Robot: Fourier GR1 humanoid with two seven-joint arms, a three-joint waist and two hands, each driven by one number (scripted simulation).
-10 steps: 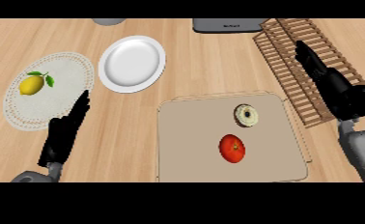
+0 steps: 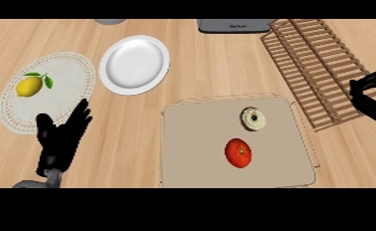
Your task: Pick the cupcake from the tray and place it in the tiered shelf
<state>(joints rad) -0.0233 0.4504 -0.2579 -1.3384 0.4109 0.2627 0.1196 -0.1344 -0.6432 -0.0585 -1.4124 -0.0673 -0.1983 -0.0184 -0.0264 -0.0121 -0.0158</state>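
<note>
Pulls the right hand [image 2: 361,99] back off the tiered shelf [image 2: 316,70] to the right edge, with too little of it showing to tell open from shut. Leaves the cupcake [image 2: 253,119] sitting on the tray [image 2: 191,165], not yet picked up, so likely needs a fresh reach. Keeps the left hand [image 2: 62,140] resting low on the left, fingers spread apart, thumb out to the side.

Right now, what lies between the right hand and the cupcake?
Head view: the slatted wooden shelf, then bare beige tray, separate black right hand from pale round cupcake.
</note>
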